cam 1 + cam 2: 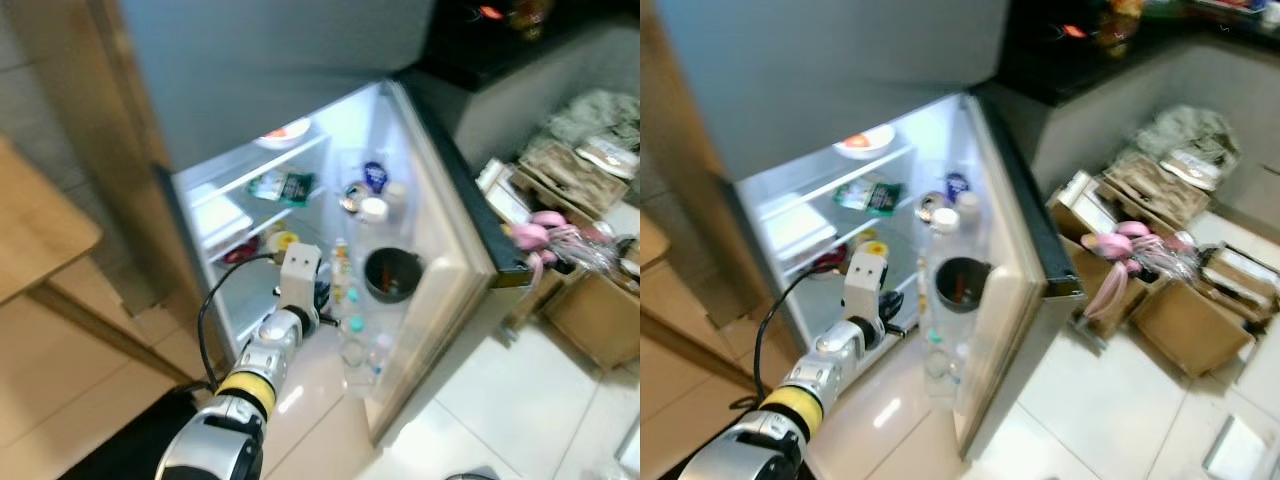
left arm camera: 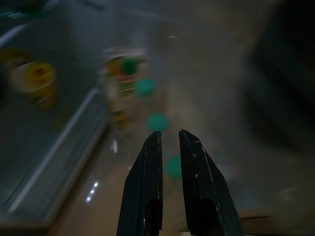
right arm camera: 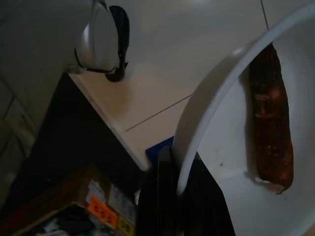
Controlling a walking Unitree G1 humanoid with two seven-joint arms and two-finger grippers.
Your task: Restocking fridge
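The left gripper (image 2: 169, 140), fingers nearly closed and empty, is reaching into the open fridge (image 1: 440, 240); the right gripper (image 3: 179, 184) is clamping the rim of a white bowl (image 3: 211, 103) holding a sausage (image 3: 270, 128).

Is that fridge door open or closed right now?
Open. The fridge door is swung wide, showing lit shelves and bottles in the door racks.

The fridge (image 1: 300, 90) is grey outside and white inside. The left pincer (image 2: 169, 142) has black fingers on a silver arm with a yellow band. The right pincer (image 3: 179, 191) grips a white bowl (image 3: 206, 113) holding a reddish-brown sausage (image 3: 270, 123). The bottle caps (image 2: 157, 121) are green.
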